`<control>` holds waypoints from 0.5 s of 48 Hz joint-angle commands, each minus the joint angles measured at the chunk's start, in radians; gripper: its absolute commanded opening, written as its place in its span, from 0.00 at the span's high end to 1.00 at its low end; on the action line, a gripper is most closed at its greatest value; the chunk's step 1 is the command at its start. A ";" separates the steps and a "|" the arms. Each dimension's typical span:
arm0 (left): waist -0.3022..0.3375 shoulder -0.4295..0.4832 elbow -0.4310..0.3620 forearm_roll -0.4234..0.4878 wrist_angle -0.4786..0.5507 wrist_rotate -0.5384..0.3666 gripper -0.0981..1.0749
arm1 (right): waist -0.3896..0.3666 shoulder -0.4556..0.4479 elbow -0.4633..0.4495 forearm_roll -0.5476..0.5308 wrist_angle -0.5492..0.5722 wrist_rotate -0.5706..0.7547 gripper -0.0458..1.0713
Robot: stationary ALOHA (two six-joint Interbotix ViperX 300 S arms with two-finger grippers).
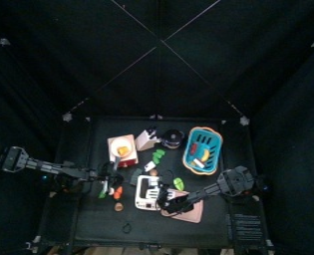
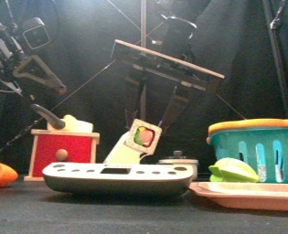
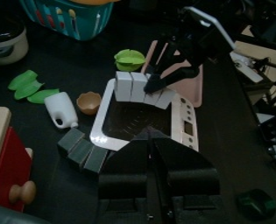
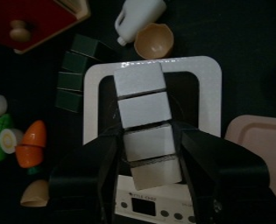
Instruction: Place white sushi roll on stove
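The white sushi roll point(image 4: 143, 114) is a row of several white pieces. My right gripper point(image 4: 152, 149) is shut on its near end and holds it over the stove point(image 4: 100, 105), a flat white-rimmed slab with a button panel. In the front view the roll point(image 2: 144, 137) hangs tilted, its lower end close to the stove point(image 2: 115, 179). In the top view the right gripper point(image 1: 168, 202) is at the stove's point(image 1: 148, 191) front edge. My left gripper point(image 3: 152, 162) is shut and empty, hovering beside the stove point(image 3: 110, 131).
A dark sushi roll point(image 4: 72, 74) lies beside the stove. A white bottle point(image 4: 140, 16) and a brown cup point(image 4: 154, 39) lie past its far end. The pink pad point(image 2: 250, 192), blue basket point(image 2: 256, 146), red box point(image 2: 63, 151) and carrot point(image 4: 32, 144) surround it.
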 commanded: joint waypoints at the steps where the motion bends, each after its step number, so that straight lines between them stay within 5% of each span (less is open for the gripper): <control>1: 0.003 -0.023 -0.003 -0.002 -0.006 -0.002 0.59 | -0.006 -0.011 -0.037 0.008 0.003 0.003 0.41; 14: 0.003 -0.064 0.018 -0.002 -0.005 -0.003 0.59 | -0.006 0.006 -0.034 0.009 0.000 0.005 0.38; 24: 0.002 -0.064 0.020 -0.017 -0.005 -0.003 0.59 | -0.014 0.008 -0.032 0.012 -0.014 0.003 0.22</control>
